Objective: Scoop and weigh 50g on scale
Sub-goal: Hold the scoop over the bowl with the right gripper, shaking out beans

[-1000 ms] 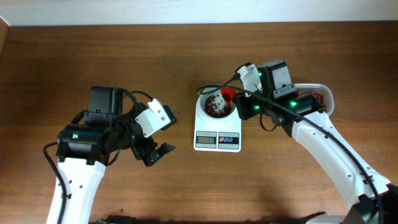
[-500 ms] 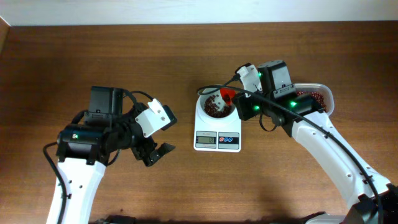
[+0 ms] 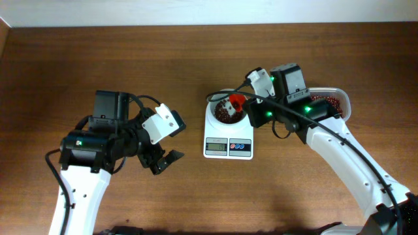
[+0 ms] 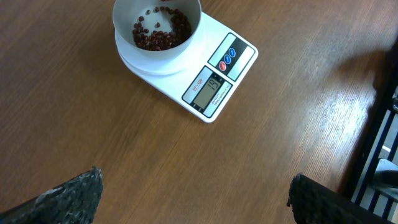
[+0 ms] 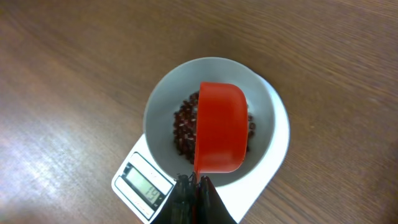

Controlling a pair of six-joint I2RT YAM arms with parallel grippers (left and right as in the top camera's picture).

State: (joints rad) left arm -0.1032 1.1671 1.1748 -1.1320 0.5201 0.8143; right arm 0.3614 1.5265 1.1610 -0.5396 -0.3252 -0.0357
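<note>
Hovering over the scale (image 3: pixel 228 137), the right gripper (image 5: pixel 194 186) has its jaws pressed tight together on the thin handle of the orange scoop (image 5: pixel 221 127).

- Scoop: held above the scale's round white bowl (image 5: pixel 161 93), over the bowl's right half in the right wrist view. Its smooth outer shell faces that camera, so its contents cannot be seen.
- Beans (image 5: pixel 185 124): a shallow loose layer of dark reddish-brown grains in the bottom of the bowl, on the scale. White shows between some of the grains in the left wrist view.
- Display (image 4: pixel 207 92): lit, on the front of the scale below the bowl. The digits look like 19, though they are small. The coloured buttons (image 4: pixel 227 57) sit just beside it.
- Tub (image 3: pixel 338 99): clear, to the right of the scale and near it, mostly hidden by the right arm. More beans are visible inside it.
- Left gripper (image 3: pixel 163 160): to the left of the scale and well apart from it, above the bare wooden table (image 3: pixel 78 59). Its jaws are spread wide with nothing between them. In its own wrist view both fingertips (image 4: pixel 68 196) sit at the bottom corners.
</note>
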